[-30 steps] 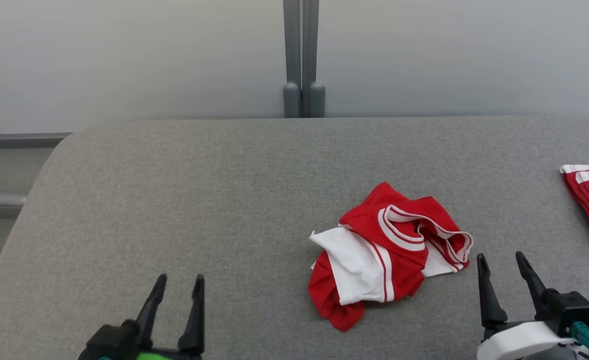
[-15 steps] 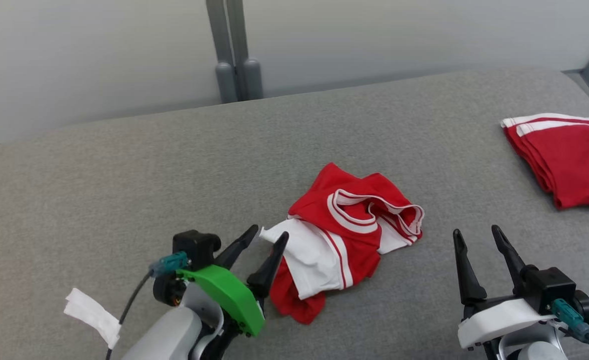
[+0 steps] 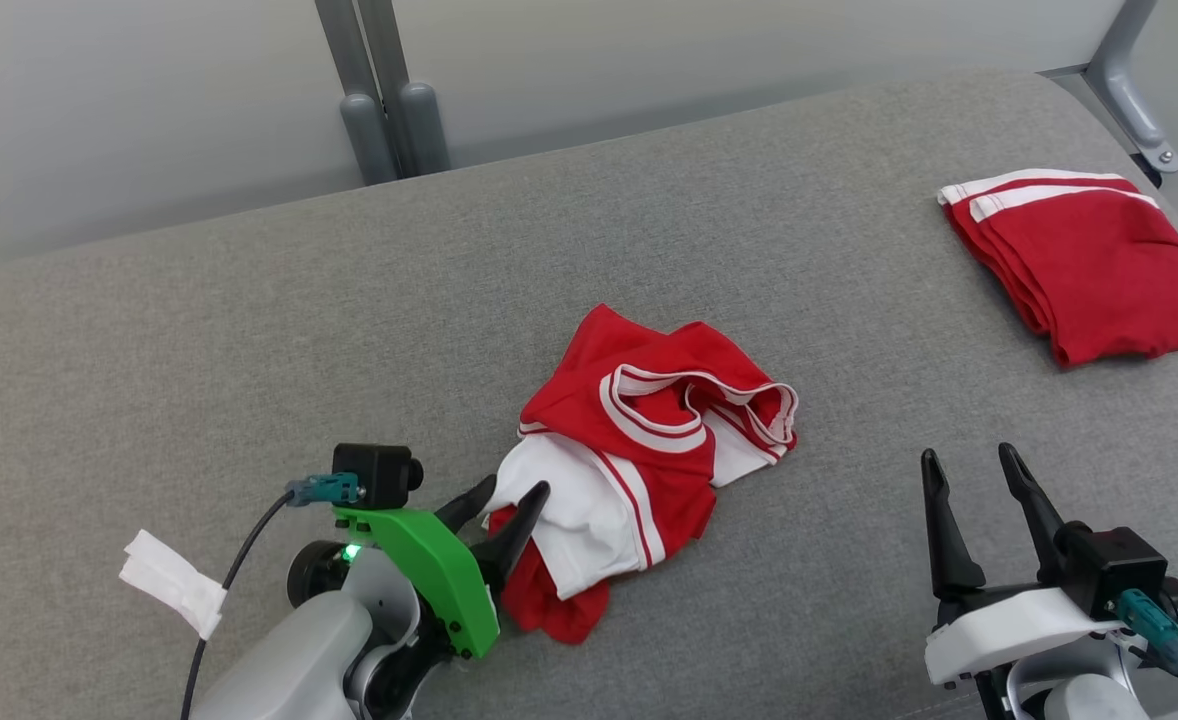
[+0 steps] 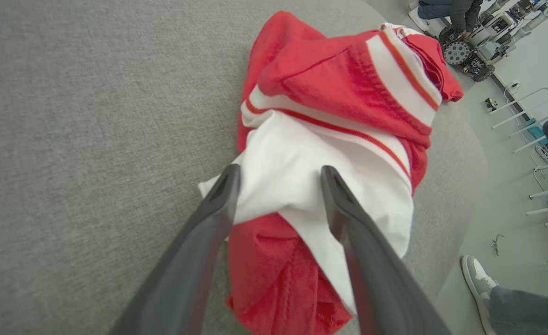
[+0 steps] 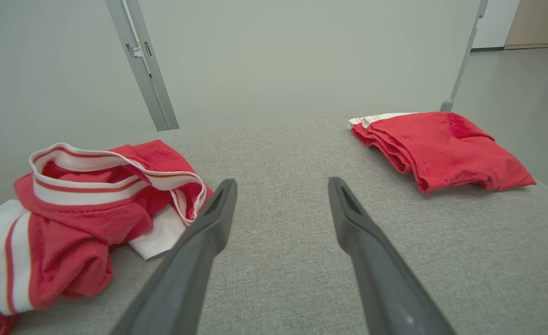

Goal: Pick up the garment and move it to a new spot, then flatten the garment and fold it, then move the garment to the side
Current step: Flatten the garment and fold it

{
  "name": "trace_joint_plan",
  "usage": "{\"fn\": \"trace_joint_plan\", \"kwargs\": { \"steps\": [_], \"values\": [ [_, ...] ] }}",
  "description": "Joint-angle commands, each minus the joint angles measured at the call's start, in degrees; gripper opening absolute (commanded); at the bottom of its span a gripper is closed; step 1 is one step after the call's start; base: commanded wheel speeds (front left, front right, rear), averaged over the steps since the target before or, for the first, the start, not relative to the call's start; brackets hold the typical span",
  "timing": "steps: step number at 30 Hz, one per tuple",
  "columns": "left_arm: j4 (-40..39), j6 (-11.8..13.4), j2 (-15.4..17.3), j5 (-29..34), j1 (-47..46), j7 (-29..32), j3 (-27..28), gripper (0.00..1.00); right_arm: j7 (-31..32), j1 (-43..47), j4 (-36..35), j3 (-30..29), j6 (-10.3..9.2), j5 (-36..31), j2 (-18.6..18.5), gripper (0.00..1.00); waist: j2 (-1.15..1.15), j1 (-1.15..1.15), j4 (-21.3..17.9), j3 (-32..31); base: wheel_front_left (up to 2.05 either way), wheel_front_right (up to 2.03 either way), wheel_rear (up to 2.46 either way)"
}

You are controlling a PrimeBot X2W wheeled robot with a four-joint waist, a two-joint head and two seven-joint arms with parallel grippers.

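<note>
Since a second ago the left hand [image 3: 516,484] has come across from the near left to the crumpled garment [image 3: 639,450], and the head camera has turned as well, so the cloth's shift across that view is not a move of its own. The garment, red with white panels and striped trim, lies bunched near the middle of the grey padded worktop [image 3: 249,350]. In the left wrist view the left hand [image 4: 279,170] has its two dark fingers spread wide, straddling the garment's [image 4: 339,83] white fold; the cloth lies between them but is not pinched. The right hand [image 3: 967,452] hovers over bare worktop to the garment's right, near it but apart, fingers fully spread and holding nothing. A folded red garment [image 3: 1089,260] rests well apart at the worktop's far right corner. From the right wrist view, the right hand [image 5: 282,181] points between the crumpled garment [image 5: 83,218] and the folded red garment [image 5: 446,149].
</note>
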Motion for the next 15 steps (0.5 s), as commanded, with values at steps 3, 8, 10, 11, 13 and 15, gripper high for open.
{"fn": "trace_joint_plan", "kwargs": {
  "steps": [3, 8, 10, 11, 13, 15],
  "values": [
    [0.87, 0.12, 0.84, -2.01, -1.44, 1.4, -2.55, 0.0, 0.0, -0.93, 0.24, 0.31, 0.0, 0.53, -0.1, 1.0, 0.0, 0.0, 0.43, 0.24, 0.0, 0.0, 0.0],
    [-0.26, 0.11, 1.78, -3.54, -2.58, -0.88, -5.34, 0.0, 0.0, -1.12, 0.36, 0.53, 0.0, 0.75, -0.12, 1.0, 0.0, 0.0, 0.73, 0.2, 0.0, 0.0, 0.0],
    [-1.94, 0.11, 2.37, -4.99, -2.72, -1.44, -6.05, 0.0, 0.0, -0.73, 0.23, -0.1, 0.0, 0.83, -0.13, 1.0, 0.0, 0.0, 1.18, -0.09, 0.0, 0.0, 0.0],
    [-2.74, 0.11, 3.17, -5.47, -3.01, -1.78, -6.37, 0.0, 0.0, -0.42, 0.2, -0.4, 0.0, 0.77, -0.11, 1.0, 0.0, 0.0, 1.41, -0.23, 0.0, 0.0, 0.0],
    [-4.36, 0.11, 4.19, -6.83, -3.83, -2.99, -6.27, 0.0, 0.0, 0.0, 0.2, -0.84, 0.0, 0.66, -0.1, 1.0, 0.0, 0.0, 1.88, -0.45, 0.0, 0.0, 0.0],
    [-6.04, 0.11, 4.9, -8.64, -4.66, -4.83, -4.94, 0.0, 0.0, 0.41, 0.32, -1.22, 0.0, 0.65, -0.11, 1.0, 0.0, 0.0, 2.34, -0.83, 0.0, 0.0, 0.0]
  ]
}}
